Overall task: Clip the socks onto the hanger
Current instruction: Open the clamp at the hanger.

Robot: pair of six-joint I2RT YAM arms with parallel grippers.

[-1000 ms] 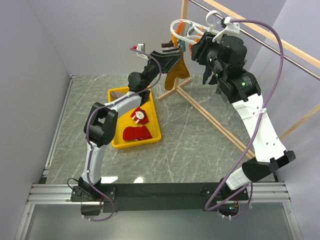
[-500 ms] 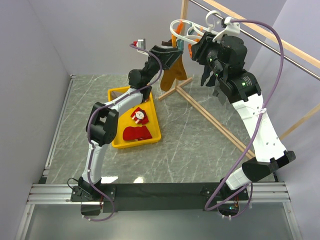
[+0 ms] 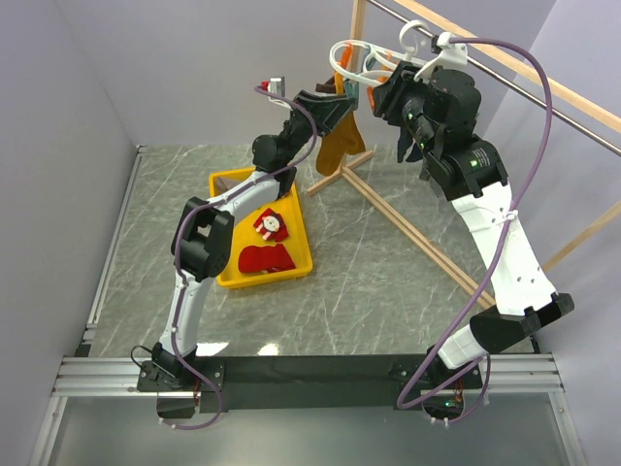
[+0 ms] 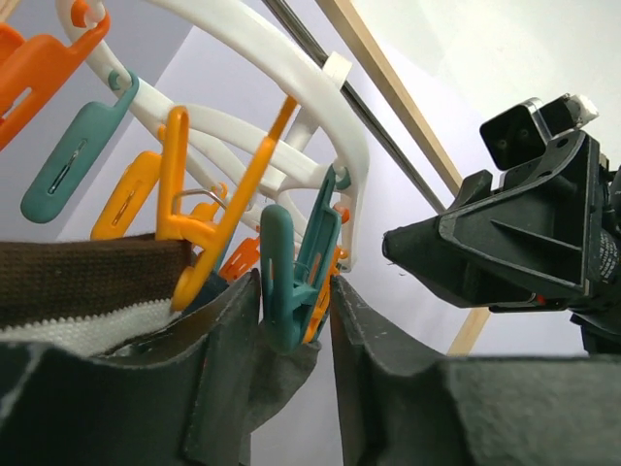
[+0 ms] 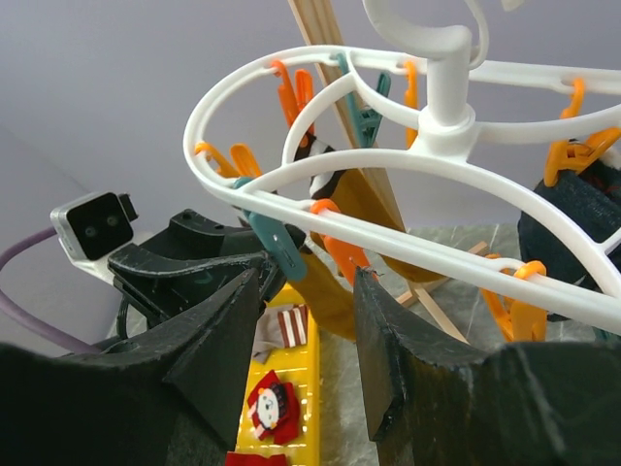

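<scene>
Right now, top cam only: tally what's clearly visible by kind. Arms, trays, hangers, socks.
Arms: 2 (left arm, right arm)
Trays: 1 (yellow tray)
Hangers: 1 (white hanger)
Socks: 3 (plain red sock and red sock with white marks in the tray, mustard sock hanging below the hanger)
Total: 7
Socks behind the arms not counted.
</scene>
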